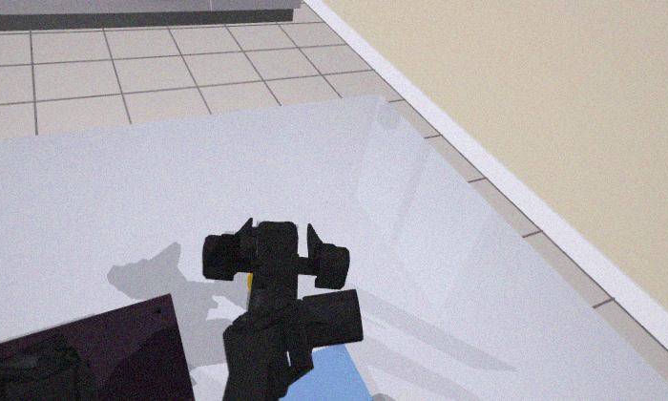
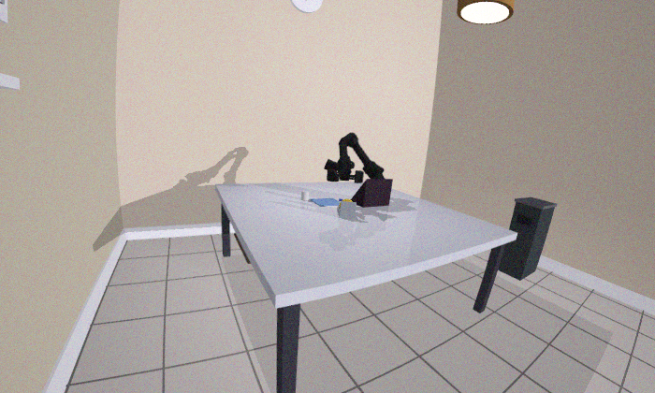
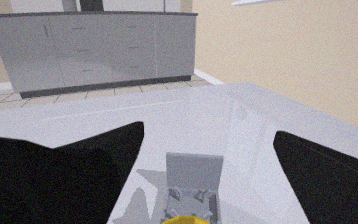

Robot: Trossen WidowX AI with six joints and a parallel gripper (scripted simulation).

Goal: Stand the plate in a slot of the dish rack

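Observation:
The grey dish rack point(image 2: 348, 211) point(image 3: 195, 172) stands on the table, its tall end panel facing the exterior camera. The yellow plate point(image 1: 250, 282) point(image 2: 345, 200) point(image 3: 186, 220) is at the rack; its top edge shows above the panel in the exterior view, and only its upper rim shows at the bottom of the wrist view. It seems to stand on edge in the rack, but its lower part and the exact slot are hidden. My gripper point(image 1: 280, 223) point(image 2: 344, 179) point(image 3: 208, 133) is open and empty, above the rack and clear of the plate. The arm hides the rack in the top view.
A blue flat sheet point(image 1: 329, 375) point(image 2: 325, 202) lies beside the rack, with a small white cylinder point(image 2: 304, 196) beyond it. The dark box point(image 1: 142, 318) point(image 2: 378, 193) under the arm's base stands on the other side. The white table point(image 2: 281, 243) carries them all.

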